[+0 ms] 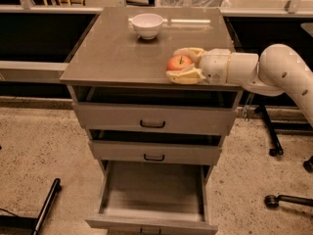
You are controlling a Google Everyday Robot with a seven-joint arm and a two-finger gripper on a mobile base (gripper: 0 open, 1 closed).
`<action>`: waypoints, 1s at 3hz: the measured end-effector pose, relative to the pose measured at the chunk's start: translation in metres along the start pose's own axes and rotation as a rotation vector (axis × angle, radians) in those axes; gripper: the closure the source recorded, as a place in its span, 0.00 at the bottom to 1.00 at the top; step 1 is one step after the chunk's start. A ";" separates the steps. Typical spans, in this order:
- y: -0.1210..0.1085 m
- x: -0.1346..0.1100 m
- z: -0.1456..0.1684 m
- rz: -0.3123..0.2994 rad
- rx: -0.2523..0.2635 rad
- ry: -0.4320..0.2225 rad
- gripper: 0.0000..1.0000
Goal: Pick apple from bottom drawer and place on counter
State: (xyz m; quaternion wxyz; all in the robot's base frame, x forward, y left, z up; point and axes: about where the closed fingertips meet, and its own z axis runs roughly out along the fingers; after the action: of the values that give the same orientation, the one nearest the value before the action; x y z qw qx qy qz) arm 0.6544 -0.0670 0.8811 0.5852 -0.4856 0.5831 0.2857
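Speckled beige flooring surrounds a grey wood-grain drawer cabinet in the single camera view, with dark shelving behind it. Near the front right edge of its glossy grey-brown tabletop [112, 53], the cream two-finger gripper [182, 63] reaches in from the right on a thick white arm [283, 72]. It is clamped around the small round red-orange apple [178, 62], with one finger behind the fruit and one in front. Whether the apple rests on the tabletop or hangs just above it cannot be told. The deep bottom drawer [154, 190] stands pulled out below, its bare grey floor in view.

The main risk seems to be the apple's closeness to the front lip. Letting go here could send it rolling off toward the open drawer or the floor, and a release from any height would add bounce. Carrying it further inward looks safer. That way, a small white ceramic bowl [147, 25] stands well apart near the back and blocks nothing. Black chair casters [288, 199] lie on the floor to the right, below the arm and clear of it.
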 end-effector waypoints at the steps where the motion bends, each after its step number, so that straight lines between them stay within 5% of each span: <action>1: -0.029 0.020 0.004 0.066 0.042 0.063 0.73; 3: -0.046 0.035 0.019 0.102 0.002 0.091 0.19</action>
State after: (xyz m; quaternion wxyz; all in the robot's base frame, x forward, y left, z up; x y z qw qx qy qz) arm 0.7090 -0.0742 0.8555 0.5432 -0.4672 0.6335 0.2920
